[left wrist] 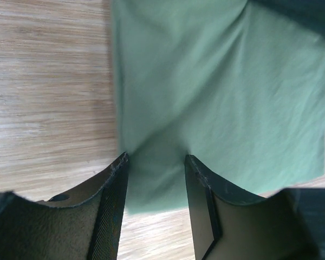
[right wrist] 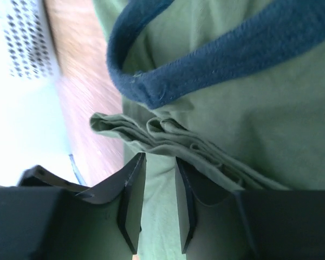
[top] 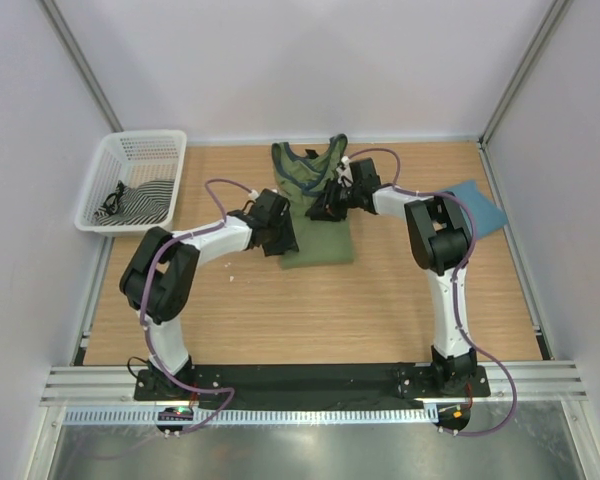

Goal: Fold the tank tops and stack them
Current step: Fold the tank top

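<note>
The olive-green tank top (top: 320, 243) lies at the table's middle back, its lower part folded flat and its navy-trimmed neck (right wrist: 206, 65) bunched toward the far wall. My left gripper (top: 280, 238) sits at the cloth's near left corner. In the left wrist view the jaws (left wrist: 155, 157) stand half apart with the green cloth (left wrist: 222, 97) spanning the gap. My right gripper (top: 328, 203) rests on the top's upper part, jaws (right wrist: 160, 157) narrowly apart over flat cloth, a rumpled fold (right wrist: 151, 132) at the tips. The teal-blue tank top (top: 478, 205) lies flat at the right edge.
A white mesh basket (top: 130, 150) holding a striped black-and-white cloth (top: 143, 200) stands at the back left corner. Bare wooden tabletop (top: 310, 310) stretches between the cloth and the arm bases. Walls enclose the table on three sides.
</note>
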You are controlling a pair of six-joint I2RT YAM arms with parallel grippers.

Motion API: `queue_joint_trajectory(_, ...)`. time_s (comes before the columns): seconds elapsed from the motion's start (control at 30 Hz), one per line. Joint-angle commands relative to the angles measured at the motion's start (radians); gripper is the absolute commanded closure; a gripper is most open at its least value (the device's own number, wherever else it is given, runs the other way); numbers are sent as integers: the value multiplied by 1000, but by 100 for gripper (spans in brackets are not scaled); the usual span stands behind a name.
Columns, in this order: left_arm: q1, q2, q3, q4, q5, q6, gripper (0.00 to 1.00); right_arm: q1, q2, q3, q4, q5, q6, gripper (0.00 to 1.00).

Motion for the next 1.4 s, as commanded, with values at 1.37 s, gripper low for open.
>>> queue_joint_trajectory(1.37, -29, -65, -91, 123, 85, -50, 58, -84, -544, -533, -177, 228, -220, 63)
